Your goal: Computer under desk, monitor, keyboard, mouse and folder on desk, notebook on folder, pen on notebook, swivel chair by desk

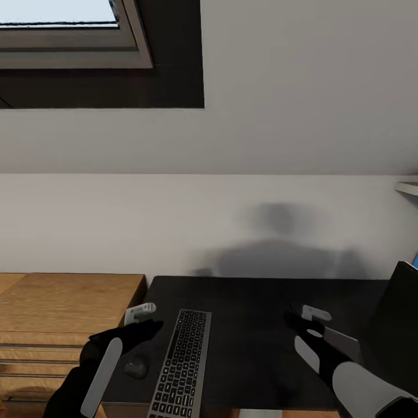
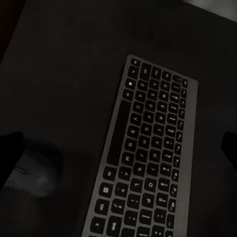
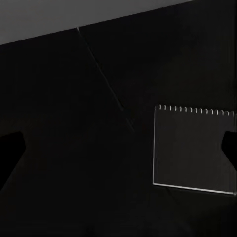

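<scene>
The grey keyboard (image 1: 183, 366) lies lengthwise on the dark desk (image 1: 249, 302), near its left end; its keys show in the left wrist view (image 2: 143, 168). A small black mouse (image 1: 136, 367) sits just left of the keyboard, dim in the left wrist view (image 2: 38, 170). My left gripper (image 1: 144, 323) hovers open above the desk, between mouse and keyboard. My right gripper (image 1: 306, 323) hangs open over the desk's middle. A grey spiral notebook (image 3: 192, 148) lies flat under it, partly covered by my right arm (image 1: 343, 342). The black monitor (image 1: 400, 313) stands at the right edge.
A light wooden drawer unit (image 1: 64, 307) butts against the desk's left end. A white wall (image 1: 209, 220) rises right behind the desk, with a window (image 1: 64, 29) high at the left. A white shelf corner (image 1: 409, 187) juts in at the right.
</scene>
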Tool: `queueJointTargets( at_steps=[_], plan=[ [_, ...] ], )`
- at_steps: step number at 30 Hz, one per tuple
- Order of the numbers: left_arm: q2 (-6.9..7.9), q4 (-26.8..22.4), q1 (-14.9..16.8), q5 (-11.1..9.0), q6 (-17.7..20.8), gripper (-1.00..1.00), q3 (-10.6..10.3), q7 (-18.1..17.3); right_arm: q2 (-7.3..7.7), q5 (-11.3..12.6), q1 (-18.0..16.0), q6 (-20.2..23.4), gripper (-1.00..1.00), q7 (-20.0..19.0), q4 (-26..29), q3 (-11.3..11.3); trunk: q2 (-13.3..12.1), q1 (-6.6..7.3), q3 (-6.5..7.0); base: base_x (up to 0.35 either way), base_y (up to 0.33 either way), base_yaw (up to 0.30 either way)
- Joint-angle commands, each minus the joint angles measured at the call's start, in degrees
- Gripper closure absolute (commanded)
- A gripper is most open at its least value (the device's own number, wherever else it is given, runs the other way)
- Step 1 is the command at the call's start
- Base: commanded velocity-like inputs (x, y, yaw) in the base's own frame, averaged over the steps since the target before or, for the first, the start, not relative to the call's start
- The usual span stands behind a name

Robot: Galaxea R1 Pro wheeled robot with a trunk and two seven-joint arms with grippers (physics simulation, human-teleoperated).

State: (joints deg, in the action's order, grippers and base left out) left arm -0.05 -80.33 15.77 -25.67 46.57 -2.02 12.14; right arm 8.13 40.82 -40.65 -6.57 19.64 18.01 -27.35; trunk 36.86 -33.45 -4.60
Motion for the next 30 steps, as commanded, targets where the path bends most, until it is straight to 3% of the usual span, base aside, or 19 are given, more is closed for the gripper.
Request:
queueJointTargets(
  at_steps=[1, 7, 8, 9, 13, 21, 30],
  plan=[
    [-0.01, -0.12, 0.05, -0.6, 0.18, -1.0, -0.04, 0.53, 0.38, 0.62, -0.19, -0.39, -1.0, -0.42, -0.62, -0.47, 0.09, -0.02, -0.11, 0.004, -0.001, 0.0],
    [-0.04, -1.6, 0.07, -0.65, 0.11, -1.0, -0.1, 0.52, 2.68, 1.15, -1.81, -0.77, -1.0, -2.84, -4.17, -0.35, 0.09, -0.02, -0.11, 0.001, 0.0, 0.0],
    [-0.04, -2.75, 0.09, -0.68, 0.13, -1.0, -0.13, 0.49, 3.19, 1.89, -2.3, -0.69, -1.0, -3.07, -4.84, -0.25, 0.09, -0.02, -0.11, 0.0, 0.0, 0.0],
    [-0.08, -4.97, 0.05, -0.83, 0.36, -1.0, -0.16, 0.41, 3.85, 4.12, -3.29, -0.25, -1.0, -3.29, -5.67, -0.05, 0.09, -0.02, -0.11, 0.0, 0.0, 0.0],
    [-0.2, -9.52, -0.03, -1.1, 0.83, -1.0, -0.18, 0.27, 4.75, 8.34, -4.7, 3.18, -1.0, -3.37, -5.96, 0.09, 0.5, -0.24, -0.29, 0.0, 0.0, 0.0],
    [-0.22, -10.28, -0.04, -1.13, 0.99, -1.0, -0.18, 0.32, 4.56, 9.06, -4.87, 3.43, -1.0, -3.36, -5.04, -0.02, 3.7, -2.0, -1.72, 0.0, 0.0, 0.0],
    [-0.19, -10.24, -0.04, -1.08, 1.05, -1.0, -0.17, 0.41, 4.57, 9.17, -4.84, 3.71, -1.0, -3.17, -0.34, 0.01, 7.31, -3.97, -3.34, 0.0, 0.0, 0.0]
  ],
)
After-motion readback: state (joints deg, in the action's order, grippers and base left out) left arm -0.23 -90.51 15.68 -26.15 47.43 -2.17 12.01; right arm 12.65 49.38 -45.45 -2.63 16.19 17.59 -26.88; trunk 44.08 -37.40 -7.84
